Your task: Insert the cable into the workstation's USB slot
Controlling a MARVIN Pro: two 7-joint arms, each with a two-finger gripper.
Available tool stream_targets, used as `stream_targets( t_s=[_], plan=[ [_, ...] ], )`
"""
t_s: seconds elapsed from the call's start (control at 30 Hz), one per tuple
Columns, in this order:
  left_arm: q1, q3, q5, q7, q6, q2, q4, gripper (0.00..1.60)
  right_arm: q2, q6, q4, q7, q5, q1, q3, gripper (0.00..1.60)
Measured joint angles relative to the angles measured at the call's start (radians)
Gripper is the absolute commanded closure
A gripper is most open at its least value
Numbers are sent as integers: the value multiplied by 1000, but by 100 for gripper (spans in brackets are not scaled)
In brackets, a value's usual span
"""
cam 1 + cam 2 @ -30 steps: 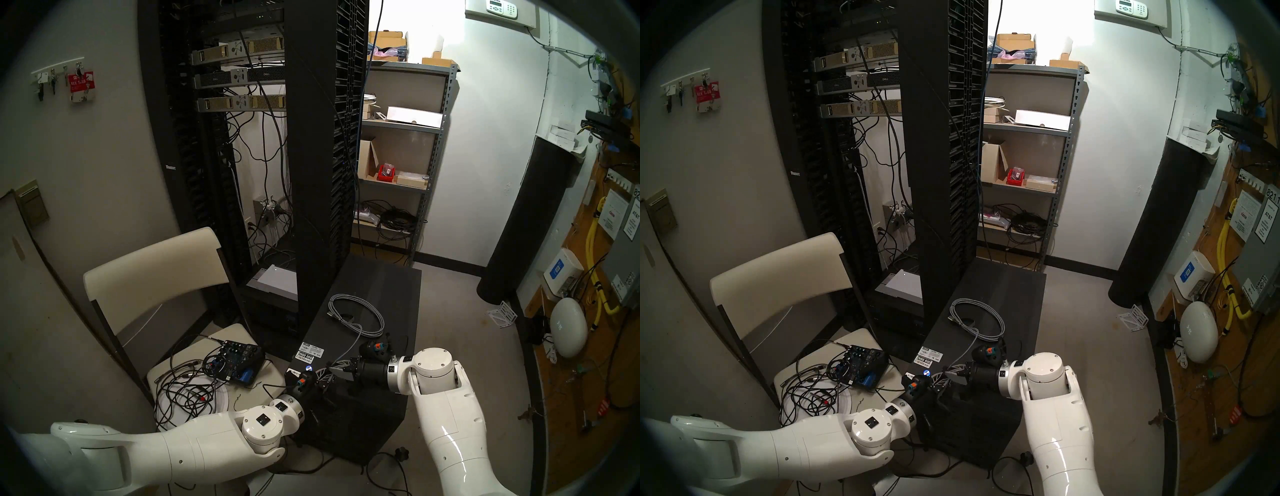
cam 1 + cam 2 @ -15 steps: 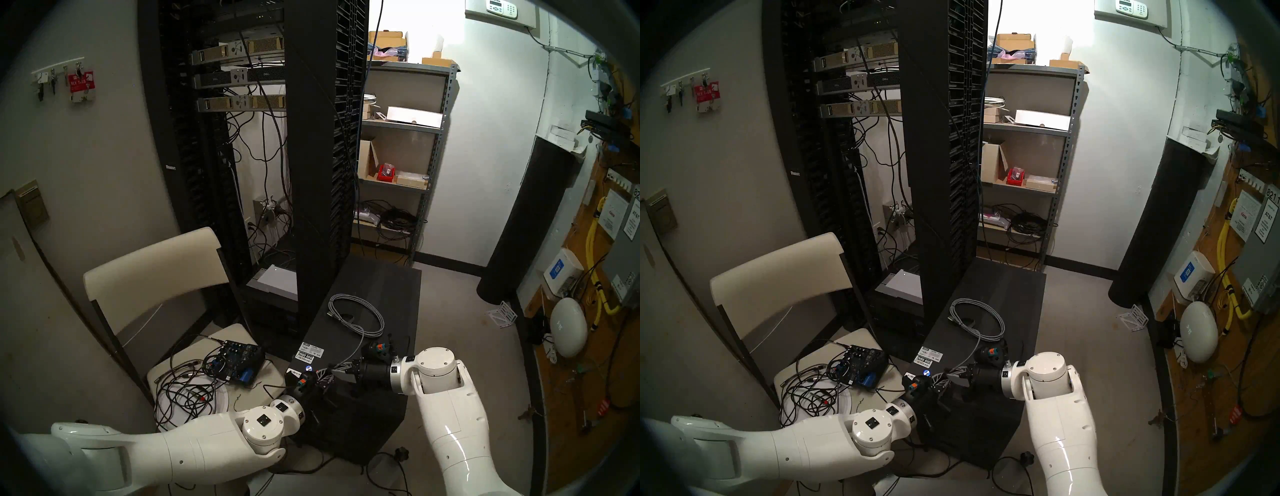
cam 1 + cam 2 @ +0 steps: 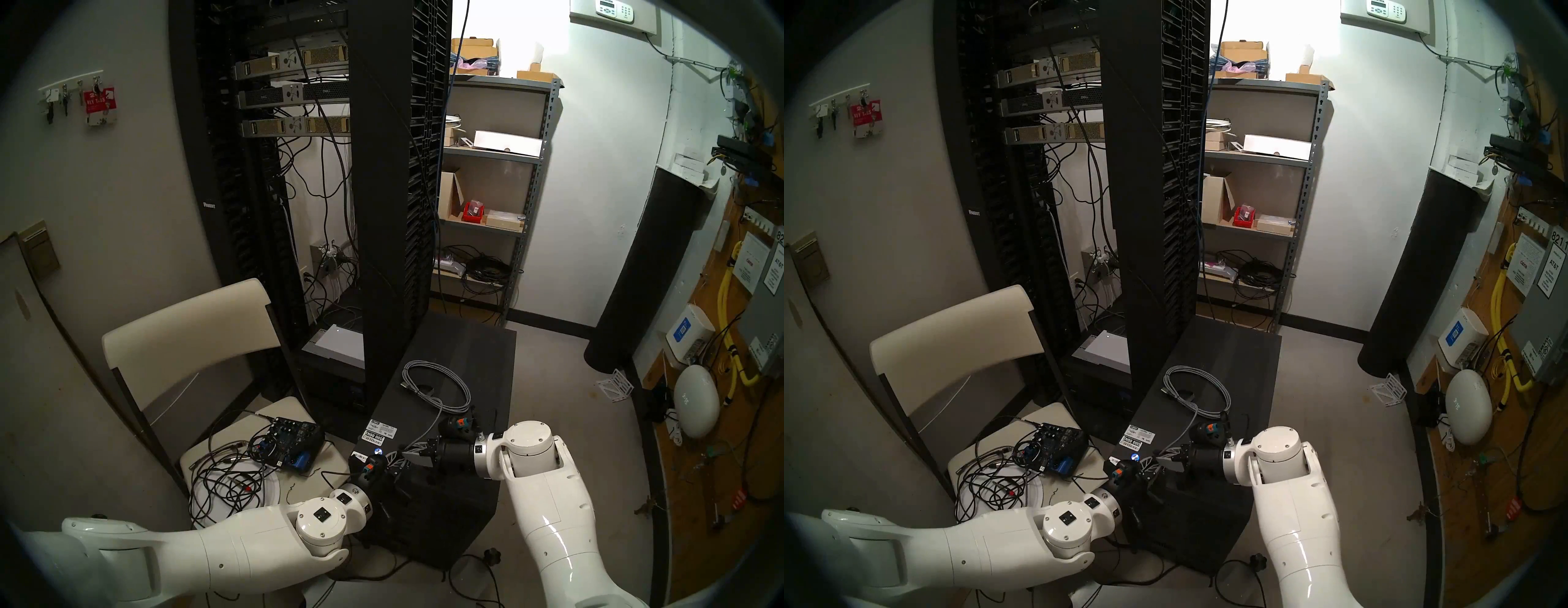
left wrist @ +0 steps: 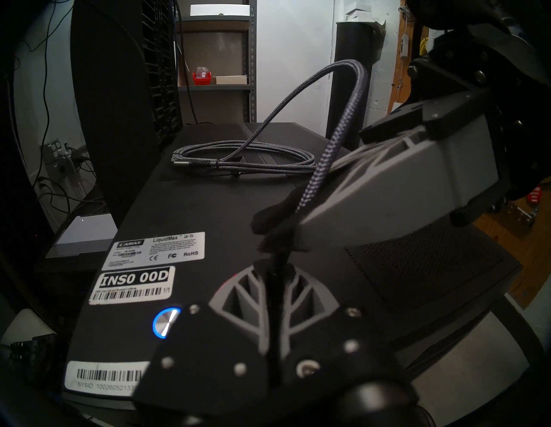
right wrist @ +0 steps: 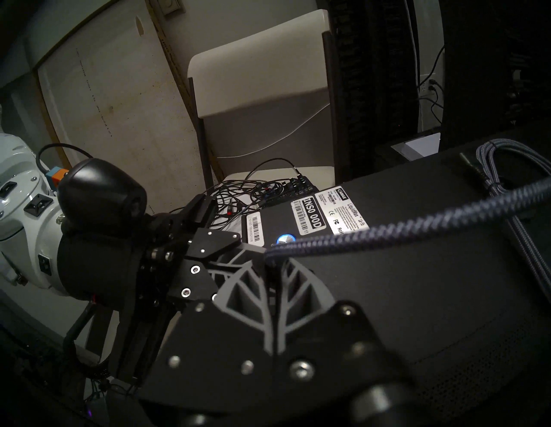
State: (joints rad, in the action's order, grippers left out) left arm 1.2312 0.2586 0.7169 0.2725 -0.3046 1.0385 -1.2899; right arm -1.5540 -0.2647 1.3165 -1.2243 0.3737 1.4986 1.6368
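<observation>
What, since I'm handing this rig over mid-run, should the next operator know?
Right end effector: shut on the cable just behind its plug end.
Left end effector: shut, apparently pinching that same end.
The rest of the cable lies coiled on top of the workstation; both end effectors meet above its front, near the blue-lit button.
Done: cable end picked up.
Left: find the USB slot, not visible here, and insert.

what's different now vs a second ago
Very little. The right tool has barely moved; both stay shut on the cable. Its coil and the workstation have not moved.
</observation>
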Motion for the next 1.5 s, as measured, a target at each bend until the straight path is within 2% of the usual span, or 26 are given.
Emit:
stream_targets(
  t_s=[0.77, 1.13, 1.5],
  plan=[
    [1, -3, 4, -2, -2, -11, 0, 160, 18, -70, 7, -38, 22, 1, -49, 160],
    [-2, -1, 13, -2, -7, -14, -1, 160, -1, -37, 11, 2, 4, 17, -20, 160],
    [-2, -5, 27, -9, 7, -54, -41, 160, -28, 3, 1, 25, -18, 30, 22, 160]
  ],
)
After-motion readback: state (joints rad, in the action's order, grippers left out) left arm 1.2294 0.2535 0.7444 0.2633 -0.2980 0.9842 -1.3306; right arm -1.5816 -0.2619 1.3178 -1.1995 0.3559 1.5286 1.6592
